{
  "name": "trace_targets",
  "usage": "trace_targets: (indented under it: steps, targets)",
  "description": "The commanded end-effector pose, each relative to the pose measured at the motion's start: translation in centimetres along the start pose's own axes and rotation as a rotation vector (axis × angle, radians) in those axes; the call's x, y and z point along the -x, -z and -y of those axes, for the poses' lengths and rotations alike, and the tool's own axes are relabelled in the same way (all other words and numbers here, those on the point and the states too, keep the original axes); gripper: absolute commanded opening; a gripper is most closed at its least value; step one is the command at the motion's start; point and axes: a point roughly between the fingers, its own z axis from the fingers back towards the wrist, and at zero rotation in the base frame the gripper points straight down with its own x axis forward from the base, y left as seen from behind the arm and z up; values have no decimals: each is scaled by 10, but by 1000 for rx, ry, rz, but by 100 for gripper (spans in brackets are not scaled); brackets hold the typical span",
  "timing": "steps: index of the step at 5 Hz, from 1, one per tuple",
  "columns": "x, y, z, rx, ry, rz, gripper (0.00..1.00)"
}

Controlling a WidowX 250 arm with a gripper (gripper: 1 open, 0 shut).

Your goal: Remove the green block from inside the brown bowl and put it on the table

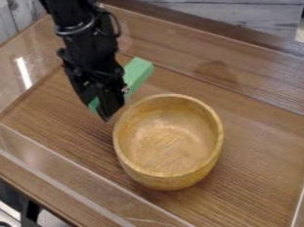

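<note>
The green block sits clamped in my hand, jutting out to the bowl side of my fingers and tilted, clear of both the brown bowl and the surface. My hand is closed tight on it and points straight down, its tips well above the surface, just beside the bowl's outer wall on the side away from the bowl's hollow.

The step in hand, as I judge it, is the set-down. To do it well I should lower over bare wood beside me, well off the bowl's rim, so that the block's free end does not catch the thick wall. Because the block hangs tilted, one edge would likely land first; I should release only once it rests, or it may tip or skid.

The block is a small flat bar, bright green, smooth-faced and hard-edged. The bowl below and beside my hand is round, light brown wood with thick walls and visible grain, its hollow empty. The surface is darker wood-grain, glossy, bounded by clear acrylic walls.
</note>
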Motion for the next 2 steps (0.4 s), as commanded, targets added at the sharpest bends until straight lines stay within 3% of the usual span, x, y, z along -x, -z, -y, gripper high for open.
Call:
trace_targets:
  steps: [1, 2]
  targets:
    - [-10, -10, -10, -25, -6, 38, 0]
    - [-11, -9, -15, -26, -12, 35, 0]
